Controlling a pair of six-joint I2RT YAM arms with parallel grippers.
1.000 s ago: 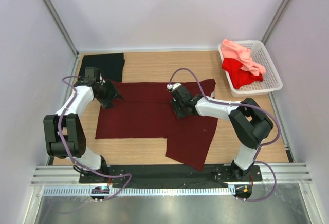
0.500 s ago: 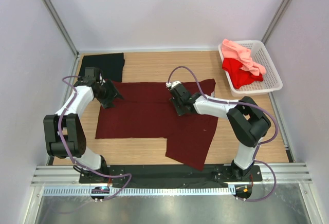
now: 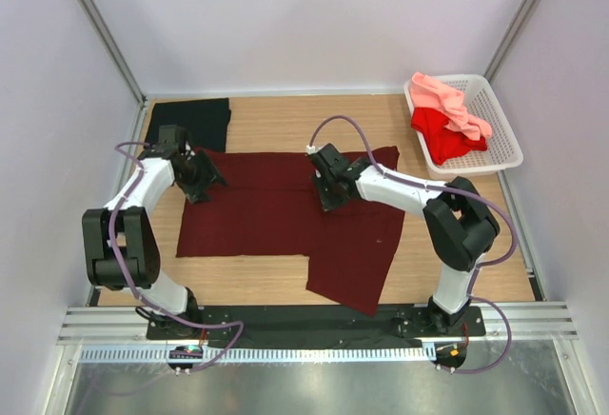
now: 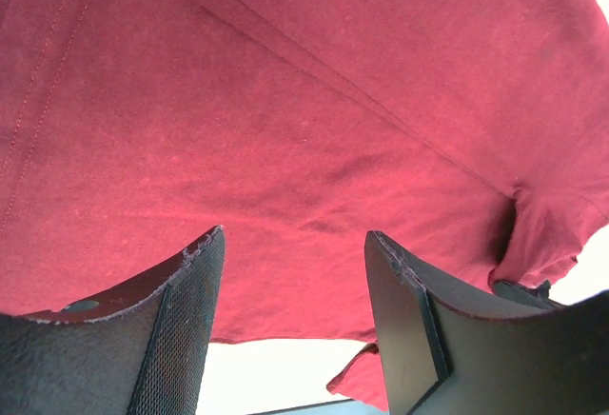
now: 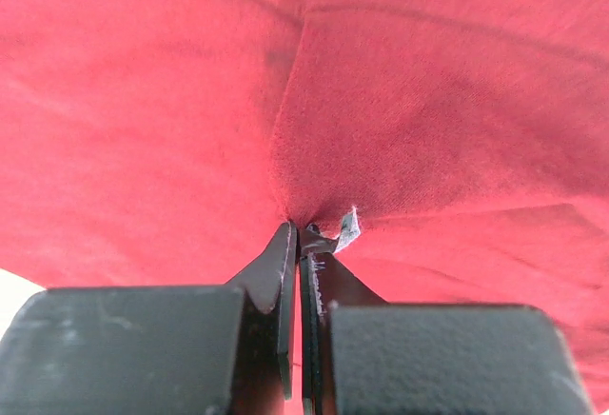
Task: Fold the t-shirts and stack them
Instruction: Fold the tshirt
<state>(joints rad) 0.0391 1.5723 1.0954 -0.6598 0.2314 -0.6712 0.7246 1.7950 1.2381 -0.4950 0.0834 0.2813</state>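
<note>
Within the last second the right fingers have snapped shut on the maroon shirt. They now pinch a tuck of cloth beside its small white label, probably the grip for the next fold. The left fingers stand apart over the shirt's left end, holding nothing. The shirt lies spread on the worktop. The label is too small to read, and no other writing shows.
</note>
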